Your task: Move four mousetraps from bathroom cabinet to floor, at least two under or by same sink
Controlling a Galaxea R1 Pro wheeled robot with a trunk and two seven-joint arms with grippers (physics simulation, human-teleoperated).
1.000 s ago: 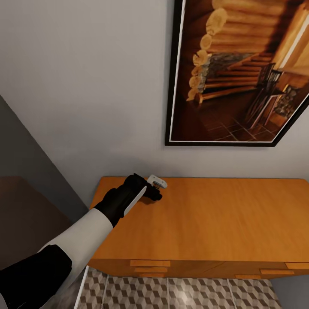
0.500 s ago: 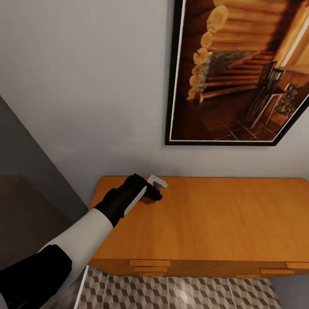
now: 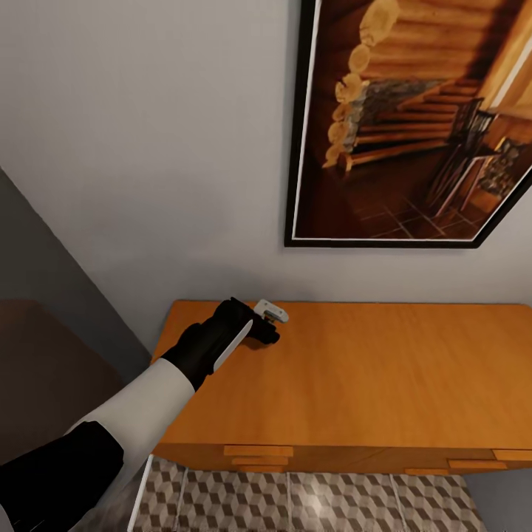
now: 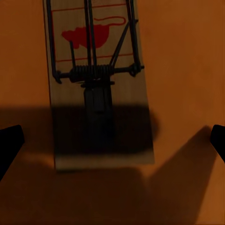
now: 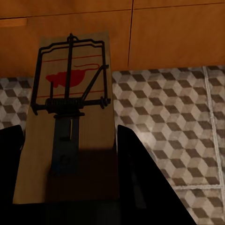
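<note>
A: How far along are we?

B: By my reading, mid-task. The left pincer (image 4: 112,140) hangs spread wide over a mousetrap (image 4: 96,84) lying flat on the orange cabinet top (image 3: 384,369), its two dark tips well apart on either side of the trap's near end, touching nothing. That one is not yet picked up.

A: And the other arm?

B: The right pincer (image 5: 70,154) is clamped on a second mousetrap (image 5: 70,117), which stands up between its fingers. Beyond it are the cabinet's drawer fronts (image 5: 140,33) and, past those, the cube-patterned bathroom floor (image 5: 173,126).

A: So nothing is on the floor?

B: No trap lies on the tiles that show. I count two traps; the rest of the four, and the sink, I can't place from here.

A: Any writing on them?

B: No readable lettering. Each board carries a red mouse silhouette (image 4: 86,35) with thin red lines, under the wire spring and bar.
</note>
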